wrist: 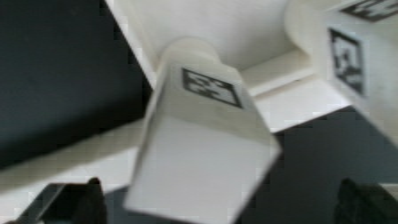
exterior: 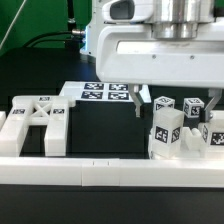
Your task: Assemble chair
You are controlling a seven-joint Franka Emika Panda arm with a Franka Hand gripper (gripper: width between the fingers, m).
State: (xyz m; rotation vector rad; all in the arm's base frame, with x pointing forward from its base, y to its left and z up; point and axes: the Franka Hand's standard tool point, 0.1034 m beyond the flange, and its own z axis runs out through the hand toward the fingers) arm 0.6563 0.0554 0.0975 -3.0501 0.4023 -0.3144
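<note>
The tool (exterior: 174, 106) hangs over the cluster of blocky legs (exterior: 165, 140) at the exterior view's right. Its jaws are spread wide and there is nothing in them. In the wrist view, the two dark fingertips (wrist: 71, 203) stand either side of one leg (wrist: 205, 150). Dark gaps show between each tip and the leg's flanks, so the tips flank it without pinching it. That leg is a long white block with a black-and-white square tag (wrist: 210, 85) on its face. Near it another tagged white piece (wrist: 356, 45) pokes into the frame. A pale strip runs between the two, and I cannot tell whether it is rail or board.

The chair is in loose parts. The X-braced panel (exterior: 35, 118) lies on the dark worktop (exterior: 100, 128) at the exterior view's left. It sits close to the corner of the low white border rail (exterior: 100, 170), well apart from the legs. The legs stand upright and close together, tags toward the camera, just behind the front stretch of rail. The marker board (exterior: 105, 93) lies flat at the back, between the panel and the legs. The front pieces hide part of the rear of the cluster, so I cannot count the legs.
</note>
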